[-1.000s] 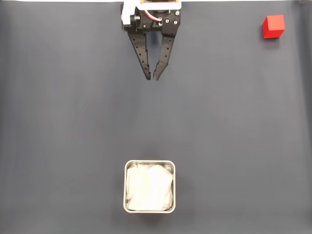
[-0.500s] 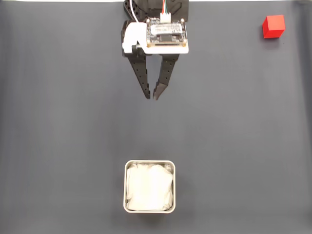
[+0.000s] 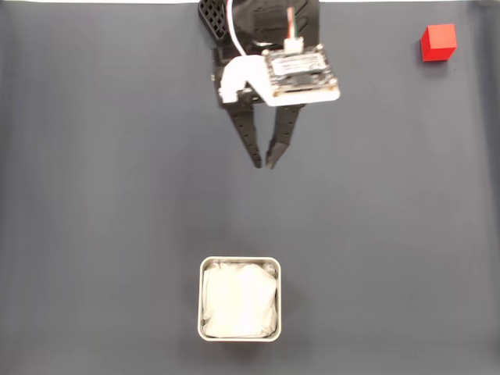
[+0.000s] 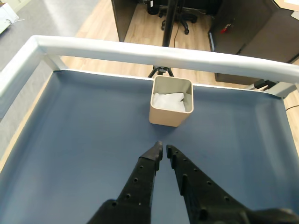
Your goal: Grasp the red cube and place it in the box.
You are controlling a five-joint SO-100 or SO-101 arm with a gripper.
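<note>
The small red cube (image 3: 438,42) rests at the far upper right of the dark mat in the fixed view. The box (image 3: 240,299), square with a pale metal rim and white lining, stands at the bottom middle; the wrist view has the box (image 4: 171,101) straight ahead of the fingers. My gripper (image 3: 265,164) hangs over the upper middle of the mat, well left of the cube and well above the box in the picture. Its black fingertips nearly touch with nothing between them, as the wrist view of the gripper (image 4: 164,149) also shows.
A pale raised rail (image 4: 140,49) borders the dark blue mat (image 4: 84,140) beyond the box. Past it are a wooden floor, dark cabinets and an office chair base. Bare mat lies between gripper, cube and box.
The arm has reached further out from the top edge and shifted right, bringing the fingertips lower in the fixed view. Cube and box have not moved.
</note>
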